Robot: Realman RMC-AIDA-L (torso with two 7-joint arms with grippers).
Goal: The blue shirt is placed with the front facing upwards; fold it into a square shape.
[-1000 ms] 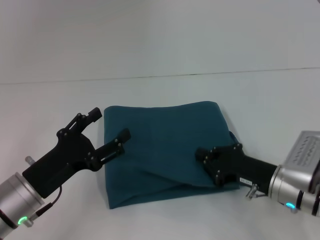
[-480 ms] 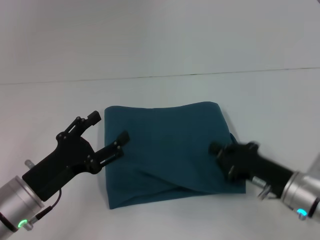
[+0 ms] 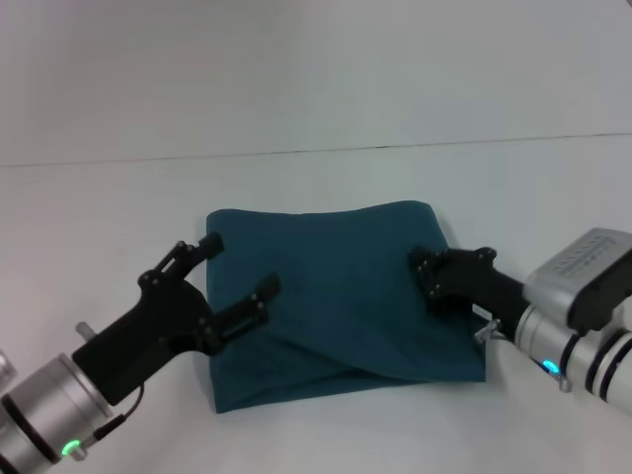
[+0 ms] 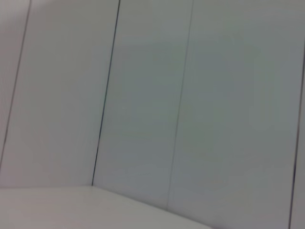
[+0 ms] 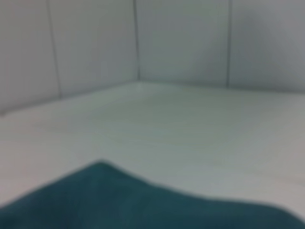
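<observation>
Blue shirt (image 3: 341, 296) lies folded into a rough square on the white table (image 3: 316, 178), plain side up. Left gripper (image 3: 235, 278) spread wide over its left edge. Right gripper (image 3: 449, 276) at the right edge, closed on the shirt.

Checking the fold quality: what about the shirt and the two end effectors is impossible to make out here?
- Blue shirt: print and collar folded out of sight, head view.
- Left wrist view: only wall, no shirt.
- Right wrist view: shirt cut off by the edge.
</observation>
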